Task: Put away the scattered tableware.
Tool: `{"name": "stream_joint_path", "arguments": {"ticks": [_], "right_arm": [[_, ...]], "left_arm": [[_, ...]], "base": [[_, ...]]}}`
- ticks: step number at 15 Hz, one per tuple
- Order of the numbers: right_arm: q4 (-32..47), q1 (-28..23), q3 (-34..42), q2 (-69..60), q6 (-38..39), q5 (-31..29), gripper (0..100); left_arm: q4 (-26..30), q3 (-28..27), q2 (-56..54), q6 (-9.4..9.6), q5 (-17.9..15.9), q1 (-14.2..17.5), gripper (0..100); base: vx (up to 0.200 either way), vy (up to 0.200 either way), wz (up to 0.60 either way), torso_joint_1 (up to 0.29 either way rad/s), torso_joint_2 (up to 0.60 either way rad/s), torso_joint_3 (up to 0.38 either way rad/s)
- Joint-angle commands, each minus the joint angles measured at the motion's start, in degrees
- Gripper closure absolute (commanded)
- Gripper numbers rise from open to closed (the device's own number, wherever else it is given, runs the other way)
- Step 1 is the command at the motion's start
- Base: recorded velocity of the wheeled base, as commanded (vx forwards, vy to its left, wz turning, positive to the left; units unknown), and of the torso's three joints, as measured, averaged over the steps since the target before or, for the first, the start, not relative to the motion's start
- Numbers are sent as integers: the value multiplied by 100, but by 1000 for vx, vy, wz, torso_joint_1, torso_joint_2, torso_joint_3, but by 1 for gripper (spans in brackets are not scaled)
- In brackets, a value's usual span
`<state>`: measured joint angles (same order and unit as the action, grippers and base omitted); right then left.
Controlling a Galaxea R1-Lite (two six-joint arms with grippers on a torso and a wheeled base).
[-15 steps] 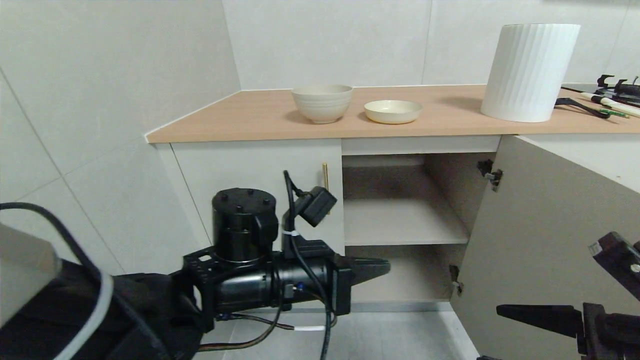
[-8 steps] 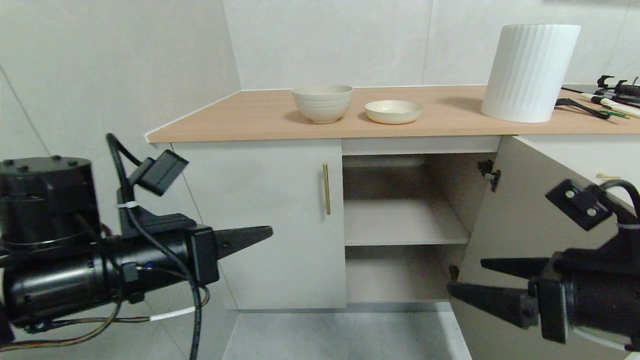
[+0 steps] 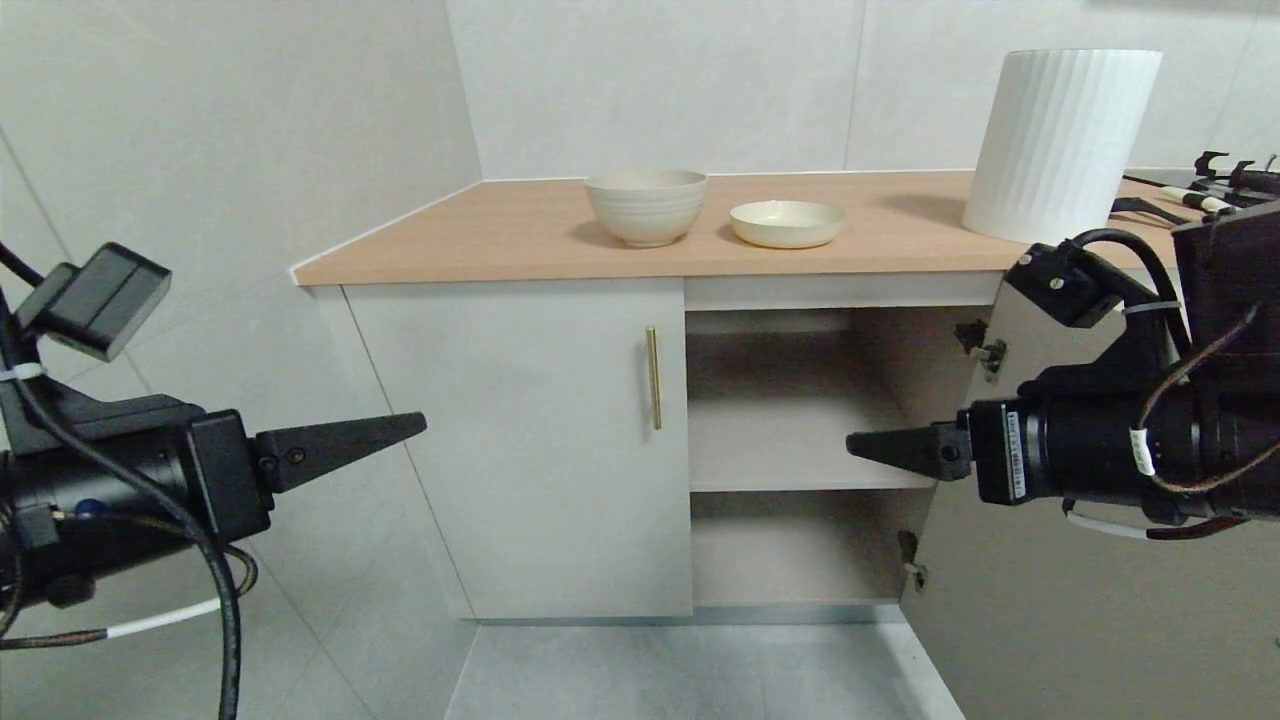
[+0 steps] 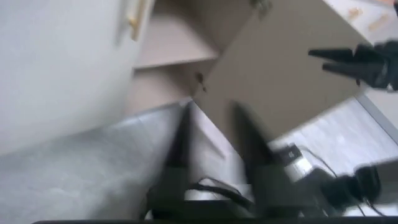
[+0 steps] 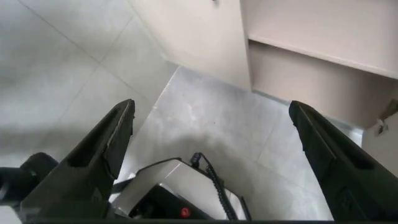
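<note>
Tableware first: the ribbed beige bowl (image 3: 646, 206) and the shallow cream dish (image 3: 787, 222) both sit upright on the wooden countertop (image 3: 480, 240). They're side by side but not touching, bowl on the left, right above the seam between the two cabinet doors.

Further right on the same counter there's a tall white ribbed canister (image 3: 1060, 145), and past that a few dark-handled utensils (image 3: 1215, 190) at the far edge.

Below the counter, the left cabinet door (image 3: 530, 450) is closed, with a slim brass handle (image 3: 652, 377) along its right edge. The right cabinet door (image 3: 1040, 600) is swung wide open, so you can see the inner shelf (image 3: 800, 445).

Neither arm is anywhere near the dishes. The left gripper (image 3: 340, 445) hangs low out by the tiled side wall, well left of the cabinet, pointing toward it. Its fingers (image 4: 249, 143) are blurry in the wrist view, but there's a gap between them and nothing in it. The right gripper (image 3: 895, 450) sits in front of the open compartment at about shelf height, and its fingers (image 5: 106, 149) are spread wide with nothing held.
</note>
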<state>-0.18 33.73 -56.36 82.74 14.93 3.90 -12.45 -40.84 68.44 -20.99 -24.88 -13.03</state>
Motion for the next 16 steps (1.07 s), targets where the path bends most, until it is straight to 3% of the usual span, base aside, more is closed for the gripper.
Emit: {"name": "stream_joint_path", "arguments": {"ticks": [1,5,13,16], "right_arm": [[106,-7,-24,120,1,-118,0],[475,11,19,6,18,-689,0],[493,28,-7,-214,18,-680,0],[502,37,-16,-214,36,-680,0]], "left_arm": [[-30,32,-94,-28,159,117,0],[-74,15,-6,-19,247,117,0],[-65,6,-59,7,238,125,0],[-56,-3,-59,7,238,125,0]], "base": [[0,0,0,0,0,0],[0,0,0,0,0,0],[0,0,0,0,0,0],[200,0,0,4,1,6]]}}
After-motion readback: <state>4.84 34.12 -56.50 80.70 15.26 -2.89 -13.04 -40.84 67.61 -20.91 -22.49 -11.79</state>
